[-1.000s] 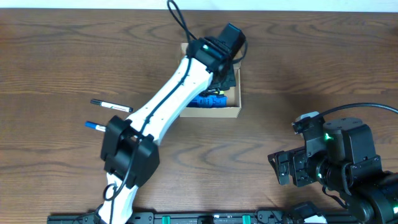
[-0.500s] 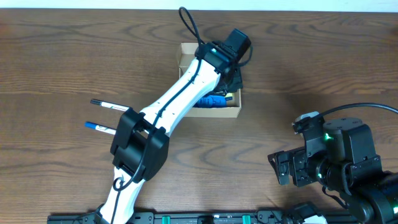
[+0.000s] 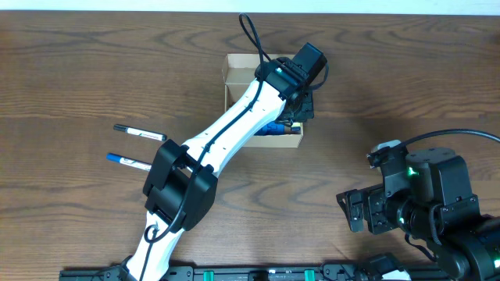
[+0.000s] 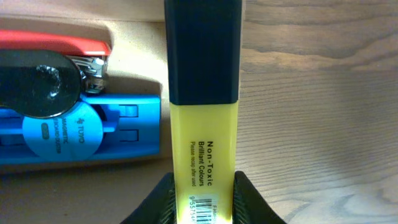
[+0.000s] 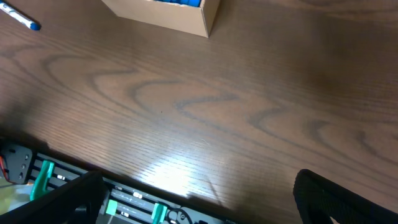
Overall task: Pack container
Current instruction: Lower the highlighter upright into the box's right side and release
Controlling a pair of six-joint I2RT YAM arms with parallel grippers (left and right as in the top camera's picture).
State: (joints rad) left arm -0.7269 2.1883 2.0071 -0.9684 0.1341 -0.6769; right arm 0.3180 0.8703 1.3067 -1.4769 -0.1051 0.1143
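Note:
The tan cardboard container (image 3: pixel 234 69) sits at the table's upper middle, mostly covered by my left arm. It also shows in the right wrist view (image 5: pixel 180 15). In it lie a blue tool (image 4: pixel 93 134) and a red-handled item (image 4: pixel 56 43). My left gripper (image 4: pixel 203 199) is shut on a yellow highlighter with a black cap (image 4: pixel 203 124). It holds the highlighter over the container's right edge (image 3: pixel 301 109). My right gripper (image 5: pixel 199 199) is open and empty, held well above the table at the front right (image 3: pixel 359 211).
A black pen (image 3: pixel 139 132) and a blue-capped pen (image 3: pixel 129 161) lie on the wood table left of my left arm. The blue-capped pen also shows in the right wrist view (image 5: pixel 18 17). A rail runs along the table's front edge (image 5: pixel 130 202).
My left arm has swung to the right with the highlighter, from above the container's middle toward its right edge. The right arm has not moved.

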